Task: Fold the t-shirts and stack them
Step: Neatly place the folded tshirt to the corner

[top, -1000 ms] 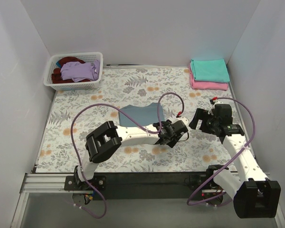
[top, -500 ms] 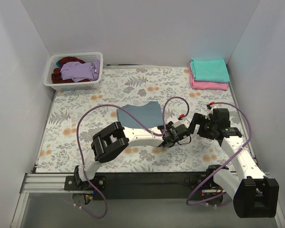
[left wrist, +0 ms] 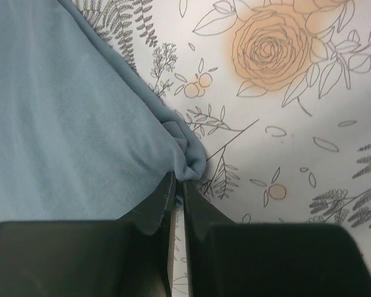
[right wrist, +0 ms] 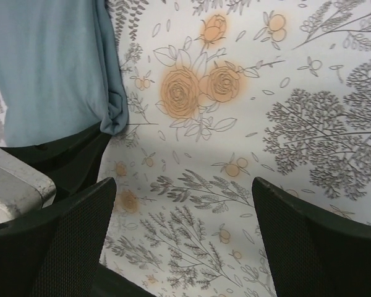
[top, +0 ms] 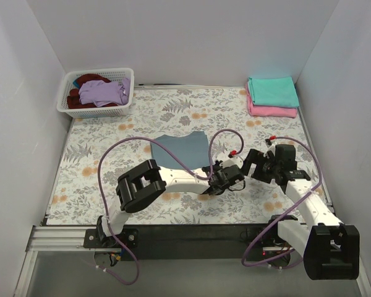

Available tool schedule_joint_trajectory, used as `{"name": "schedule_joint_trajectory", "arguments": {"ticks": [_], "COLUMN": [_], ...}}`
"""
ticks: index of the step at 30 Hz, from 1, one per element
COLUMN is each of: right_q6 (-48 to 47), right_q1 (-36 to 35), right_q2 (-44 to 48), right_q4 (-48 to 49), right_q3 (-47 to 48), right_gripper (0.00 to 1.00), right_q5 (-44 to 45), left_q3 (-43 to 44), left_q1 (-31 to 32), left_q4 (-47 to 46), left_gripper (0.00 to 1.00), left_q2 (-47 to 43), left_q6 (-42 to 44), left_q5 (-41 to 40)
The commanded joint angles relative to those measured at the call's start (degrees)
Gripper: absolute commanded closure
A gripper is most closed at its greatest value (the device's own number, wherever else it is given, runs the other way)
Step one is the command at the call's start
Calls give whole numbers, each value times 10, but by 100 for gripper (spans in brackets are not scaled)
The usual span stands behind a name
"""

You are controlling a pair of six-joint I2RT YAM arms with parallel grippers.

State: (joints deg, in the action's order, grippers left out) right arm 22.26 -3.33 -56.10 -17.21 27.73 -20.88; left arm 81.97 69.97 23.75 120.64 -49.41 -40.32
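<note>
The left fingers (left wrist: 157,207) pinched together — the right fingers (right wrist: 67,238) spread wide.

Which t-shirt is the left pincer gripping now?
The blue-grey shirt, flat mid-table, its corner pinched by the left pincer. The teal and pink ones lie stacked far right; the lilac and dark red ones sit in the basket.

Five shirts show: one slate shirt (top: 179,150) at centre, teal shirt (top: 272,91) and pink shirt (top: 271,112) upper right, lilac shirt (top: 104,93) and red shirt (top: 78,103) in one basket (top: 96,112) upper left.
</note>
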Motion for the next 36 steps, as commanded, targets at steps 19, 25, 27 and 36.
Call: {"name": "schedule_joint_trajectory", "arguments": {"ticks": [19, 25, 27, 36], "right_q6": [345, 390, 395, 374], "right_q1": [-105, -166, -182, -216], "right_q2": [-295, -393, -410, -473], "right_q4": [470, 510, 519, 523], "right_q3": [-65, -22, -8, 50], "right_gripper": [2, 2, 2, 16], "right_q5": [-101, -80, -79, -86], "left_q3": [-125, -135, -138, -149], "left_q1": [-1, -1, -1, -1], "left_q4": [-48, -50, -51, -51], "left_gripper": [100, 100, 100, 100], "left_q2": [-180, -202, -210, -215], "left_q6": [-32, -45, -49, -59], "left_q5": [31, 38, 39, 45]}}
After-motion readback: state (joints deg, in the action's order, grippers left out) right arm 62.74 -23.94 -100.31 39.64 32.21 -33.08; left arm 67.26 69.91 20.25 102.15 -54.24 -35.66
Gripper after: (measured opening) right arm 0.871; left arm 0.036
